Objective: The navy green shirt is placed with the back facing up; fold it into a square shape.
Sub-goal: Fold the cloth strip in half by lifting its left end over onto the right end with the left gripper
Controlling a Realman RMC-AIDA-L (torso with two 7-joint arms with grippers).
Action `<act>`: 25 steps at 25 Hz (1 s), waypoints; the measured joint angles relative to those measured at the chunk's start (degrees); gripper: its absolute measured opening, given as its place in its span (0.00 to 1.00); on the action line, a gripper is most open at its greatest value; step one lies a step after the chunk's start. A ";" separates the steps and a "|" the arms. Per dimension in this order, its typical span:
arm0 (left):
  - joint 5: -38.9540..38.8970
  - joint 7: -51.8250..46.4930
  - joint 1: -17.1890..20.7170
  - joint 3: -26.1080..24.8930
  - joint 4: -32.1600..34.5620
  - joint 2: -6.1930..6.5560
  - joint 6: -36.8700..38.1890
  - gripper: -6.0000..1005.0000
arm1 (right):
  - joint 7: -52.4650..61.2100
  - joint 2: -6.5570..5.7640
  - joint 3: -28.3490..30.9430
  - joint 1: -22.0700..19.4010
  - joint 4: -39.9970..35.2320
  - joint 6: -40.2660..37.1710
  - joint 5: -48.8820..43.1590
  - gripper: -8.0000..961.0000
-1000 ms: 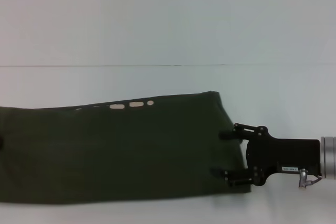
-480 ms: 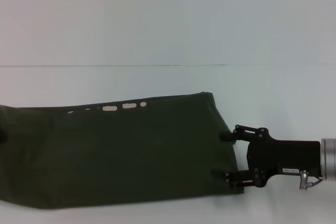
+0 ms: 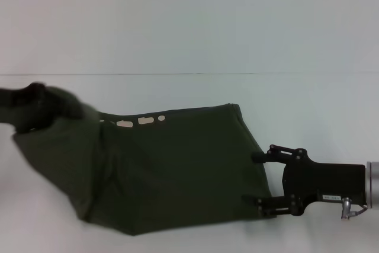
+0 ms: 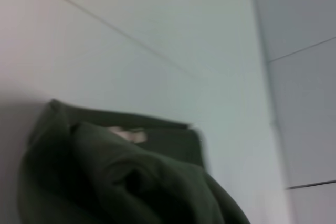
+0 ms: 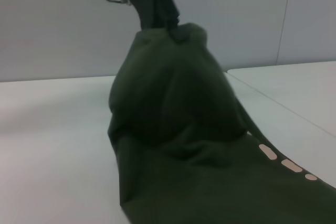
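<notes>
**Left end of shirt raised for the cross fold**

The shirt (image 3: 177, 170) is laid on the white table (image 3: 189, 28) as a long band, its long axis running from the robot's left to its right, near the front edge. Its right end is lying flat; its left end is lifted clear of the table and bunched into a dark hump, seen hanging from the left gripper (image 5: 157, 3) in the right wrist view. The gripper's fingers are pinched on that bunched cloth. The right gripper (image 3: 260, 179) is set at the right end, its fingers spread, one at the far side and one at the near corner of that edge; whether the cloth is touched cannot be told.

The coming move is judged to turn on this: the free right end lies along the long axis, rightward from the raised end, so the left arm is the one placed to carry the fold across.

The cloth is dark olive, plain on top, with pale cream marks (image 3: 142, 121) showing along the far edge. Soft folds are seen under the lifted part.
</notes>
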 joint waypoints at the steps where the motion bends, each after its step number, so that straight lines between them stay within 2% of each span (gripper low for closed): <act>1: -1.04 -0.36 -0.06 0.06 -0.21 -0.52 -0.03 0.08 | -0.32 0.02 0.06 -0.05 0.21 0.00 0.01 0.97; 4: -3.99 -1.21 -0.48 0.33 -0.95 -3.45 -0.99 0.08 | -1.04 0.07 0.22 -0.08 0.97 0.03 0.07 0.97; 8: -4.33 -1.13 -1.06 1.48 -1.83 -8.15 -4.97 0.08 | -1.11 0.07 0.22 -0.08 1.24 0.05 0.10 0.97; 10: -4.45 -0.89 -1.10 1.67 -2.26 -9.64 -6.98 0.08 | -1.12 0.07 0.22 -0.08 1.25 -0.13 0.10 0.97; 12: -4.72 -0.48 -1.12 1.65 -3.26 -11.65 -9.52 0.08 | -1.12 0.07 0.23 -0.12 1.25 -0.25 0.10 0.97; 17: -10.25 1.97 -0.86 1.50 -7.38 -14.11 -13.95 0.08 | -1.14 0.07 0.22 -0.16 1.33 -0.27 0.12 0.96; 25: -15.83 6.69 -0.40 1.45 -12.91 -16.15 -19.75 0.08 | -1.13 0.07 0.21 -0.17 1.34 -0.25 0.68 0.97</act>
